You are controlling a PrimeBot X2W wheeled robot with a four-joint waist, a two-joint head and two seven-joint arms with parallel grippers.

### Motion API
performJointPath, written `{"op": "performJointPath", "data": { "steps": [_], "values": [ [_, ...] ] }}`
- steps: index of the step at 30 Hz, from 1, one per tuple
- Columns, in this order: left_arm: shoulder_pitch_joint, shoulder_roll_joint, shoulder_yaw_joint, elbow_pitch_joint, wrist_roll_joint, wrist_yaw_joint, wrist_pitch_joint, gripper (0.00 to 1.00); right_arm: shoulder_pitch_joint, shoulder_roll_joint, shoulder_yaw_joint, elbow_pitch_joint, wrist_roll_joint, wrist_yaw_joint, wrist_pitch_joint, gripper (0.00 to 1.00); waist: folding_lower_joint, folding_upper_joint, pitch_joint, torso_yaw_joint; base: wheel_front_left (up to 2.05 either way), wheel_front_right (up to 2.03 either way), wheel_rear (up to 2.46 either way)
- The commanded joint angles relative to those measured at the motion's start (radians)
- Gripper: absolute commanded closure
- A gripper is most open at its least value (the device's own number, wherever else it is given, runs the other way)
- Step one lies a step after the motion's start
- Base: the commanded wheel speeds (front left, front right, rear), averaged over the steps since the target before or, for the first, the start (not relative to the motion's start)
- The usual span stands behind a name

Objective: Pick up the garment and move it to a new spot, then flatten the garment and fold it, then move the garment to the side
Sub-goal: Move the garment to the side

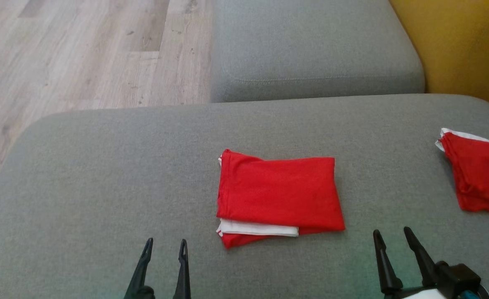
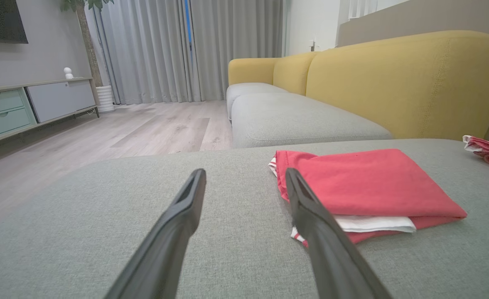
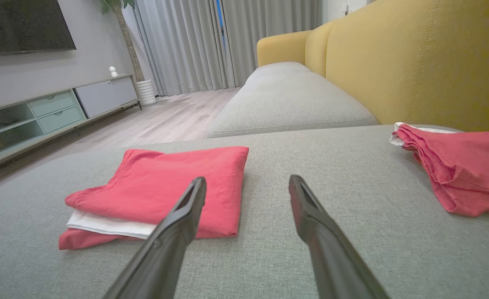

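- Where the head view looks down on the broad grey fabric sofa cushion [image 1: 103, 166], the folded red garment with a white layer at its near edge [image 1: 279, 195] lies flat, a little right of the cushion's middle.
- The left fingers [image 1: 141, 265] stand spread and empty, near and left of the garment. The right fingers [image 1: 383, 261], also spread and empty, sit near and right of it, clear of the cloth.
- A second, rumpled red cloth [image 1: 479, 174] lies at the cushion's right edge, with pale wood floor [image 1: 82, 54] at far left.
- In the left wrist view, the left fingers [image 2: 173, 232] are wide apart and hold nothing. The garment [image 2: 364, 182] lies to their right.
- In the right wrist view, the right fingers [image 3: 171, 232] gape, empty. The garment [image 3: 173, 182] lies at left, partly behind one of them, and the rumpled cloth [image 3: 464, 166] far right, below a yellow sofa backrest [image 3: 414, 62].
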Motion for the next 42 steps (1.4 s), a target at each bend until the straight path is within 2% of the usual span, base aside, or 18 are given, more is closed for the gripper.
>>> {"op": "performJointPath", "data": {
  "steps": [1,8,13,25,32,34,35,38,42],
  "values": [
    [-0.033,-0.016,0.043,-0.036,0.010,-0.001,-0.010,0.00,-0.038,-0.010,0.021,-0.030,-0.003,-0.001,-0.014,0.00,0.0000,0.0000,0.011,0.001,0.00,0.00,0.00],
    [-0.051,-0.020,0.035,-0.041,0.011,0.000,-0.010,0.00,-0.092,-0.018,0.042,0.018,0.021,-0.001,-0.014,0.00,0.0000,0.0000,0.047,0.012,0.00,0.00,0.00],
    [-0.071,-0.023,0.020,-0.042,0.007,0.001,-0.010,0.00,-0.176,-0.033,0.069,0.106,0.079,-0.001,-0.010,0.00,0.0000,0.0000,0.082,0.031,0.00,0.00,0.00],
    [-0.136,-0.025,-0.036,-0.043,-0.007,0.015,-0.010,0.00,-0.434,-0.099,0.092,0.344,0.267,-0.001,0.209,0.00,0.0000,0.0000,0.169,0.082,0.00,0.00,0.00],
    [-0.171,-0.025,-0.061,-0.033,-0.010,0.024,-0.010,0.00,-0.499,-0.106,0.166,0.429,0.375,-0.001,0.293,0.00,0.0000,0.0000,0.195,0.101,0.00,0.00,0.00],
    [-0.177,-0.025,-0.067,-0.031,-0.012,0.029,-0.010,0.00,-0.507,-0.107,0.189,0.447,0.406,-0.001,0.312,0.61,0.0000,0.0000,0.201,0.103,0.00,0.00,0.00],
    [-0.180,-0.025,-0.070,-0.031,-0.013,0.031,-0.010,0.00,-0.511,-0.107,0.199,0.452,0.422,-0.001,0.318,1.00,0.0000,0.0000,0.203,0.103,0.00,0.00,0.00],
    [-0.183,-0.025,-0.072,-0.032,-0.014,0.037,-0.010,0.00,-0.523,-0.124,0.221,0.449,0.461,-0.001,0.313,1.00,0.0000,0.0000,0.212,0.089,0.00,0.00,0.00],
    [-0.189,-0.025,-0.075,-0.037,-0.014,0.038,-0.010,0.00,-0.551,-0.194,0.225,0.438,0.462,-0.001,0.284,1.00,0.0000,0.0000,0.231,0.050,0.00,0.00,0.00]
  ]
}}
